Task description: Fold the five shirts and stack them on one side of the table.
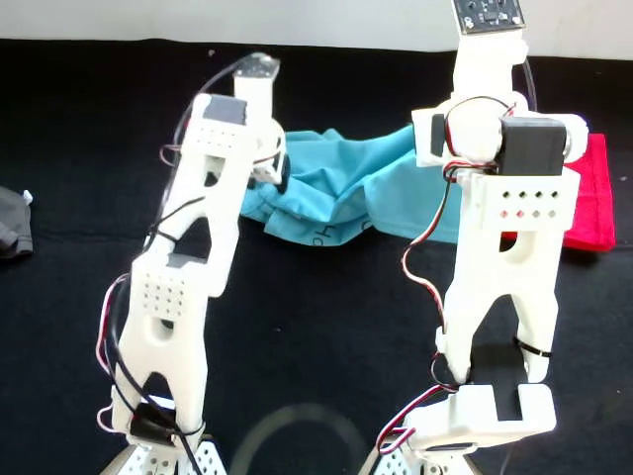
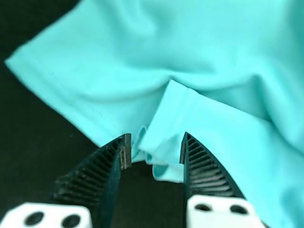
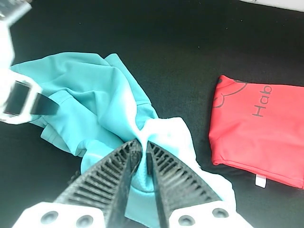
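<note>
A crumpled teal shirt (image 1: 331, 203) lies on the black table between the two arms. My left gripper (image 2: 154, 151) is open at the shirt's left part, with a folded hem of the teal shirt (image 2: 199, 71) between its fingers (image 2: 114, 161). My right gripper (image 3: 141, 148) is shut on a bunched ridge of the teal shirt (image 3: 90, 95) at its right end, and the cloth looks pulled up there. A folded red shirt (image 1: 591, 198) lies flat at the far right, also seen in the right wrist view as the red shirt (image 3: 259, 130).
A dark grey cloth (image 1: 12, 226) lies at the table's left edge. The black tablecloth (image 1: 326, 327) is bare in front of the teal shirt. The left arm's gripper (image 3: 21, 97) shows in the right wrist view, at the teal shirt's left end.
</note>
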`<move>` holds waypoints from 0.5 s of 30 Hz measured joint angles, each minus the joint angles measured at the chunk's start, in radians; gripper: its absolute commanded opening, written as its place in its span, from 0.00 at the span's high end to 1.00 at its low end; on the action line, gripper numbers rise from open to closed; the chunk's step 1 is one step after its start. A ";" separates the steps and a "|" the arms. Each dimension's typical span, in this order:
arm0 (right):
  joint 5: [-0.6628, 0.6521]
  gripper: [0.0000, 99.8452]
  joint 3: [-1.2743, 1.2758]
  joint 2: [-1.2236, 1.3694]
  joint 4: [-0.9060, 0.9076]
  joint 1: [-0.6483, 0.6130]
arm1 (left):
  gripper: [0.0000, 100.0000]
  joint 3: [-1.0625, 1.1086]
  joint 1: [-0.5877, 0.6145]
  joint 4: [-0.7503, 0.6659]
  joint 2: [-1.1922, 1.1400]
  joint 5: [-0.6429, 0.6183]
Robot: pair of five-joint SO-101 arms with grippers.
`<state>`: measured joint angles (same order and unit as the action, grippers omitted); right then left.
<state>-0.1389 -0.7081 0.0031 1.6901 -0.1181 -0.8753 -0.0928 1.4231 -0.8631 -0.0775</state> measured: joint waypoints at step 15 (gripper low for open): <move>0.000 0.99 0.000 0.000 0.003 0.000 | 0.99 0.000 -0.018 -0.020 -0.040 -0.002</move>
<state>-0.1389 -0.7081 0.0031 1.6932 -0.1181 -0.8753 -0.1112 1.4032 -0.9030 -0.0790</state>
